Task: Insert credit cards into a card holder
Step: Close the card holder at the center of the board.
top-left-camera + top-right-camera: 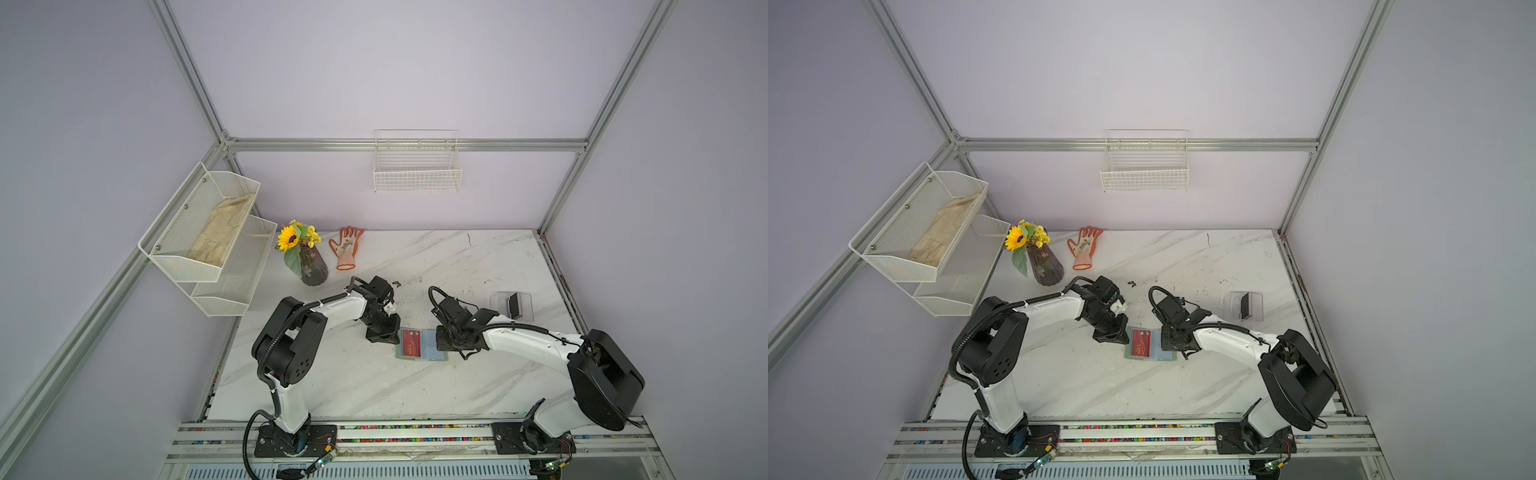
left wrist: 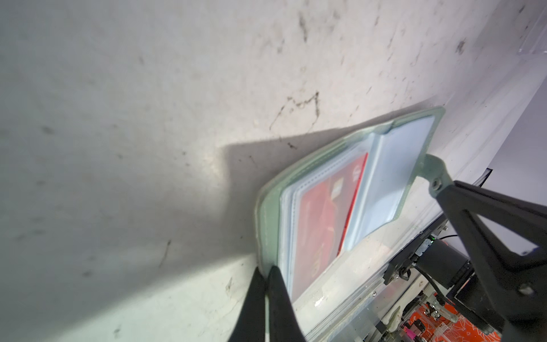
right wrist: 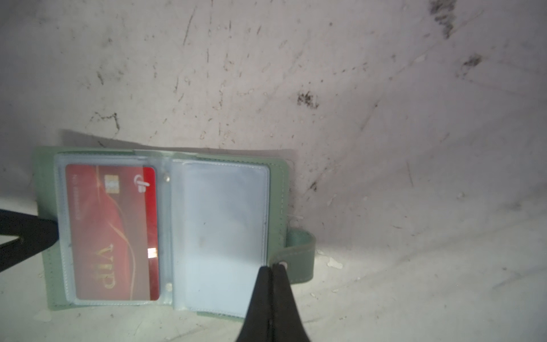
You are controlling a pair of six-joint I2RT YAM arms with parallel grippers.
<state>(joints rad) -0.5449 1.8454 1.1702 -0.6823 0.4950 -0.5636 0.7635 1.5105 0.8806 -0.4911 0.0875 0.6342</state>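
Observation:
The sage-green card holder [image 1: 432,351] [image 1: 1156,352] lies open on the marble table. A red VIP credit card [image 1: 411,343] [image 3: 112,231] [image 2: 322,219] sits in its left clear sleeve, and the right sleeve [image 3: 225,231] is empty. My left gripper [image 1: 398,338] [image 2: 268,268] is shut, pinching the holder's left cover edge [image 2: 268,213]. The right gripper [image 1: 437,338] [image 3: 272,266] is shut on the end of the snap strap at the holder's right edge. Dark credit cards [image 1: 515,304] stand in a clear box.
The clear acrylic box [image 1: 527,309] [image 1: 1258,307] stands at the right rear of the table. A vase of sunflowers [image 1: 312,268] and an orange glove [image 1: 347,247] are at the back left. Mesh shelves [image 1: 208,232] and a wire basket [image 1: 417,170] hang on the walls.

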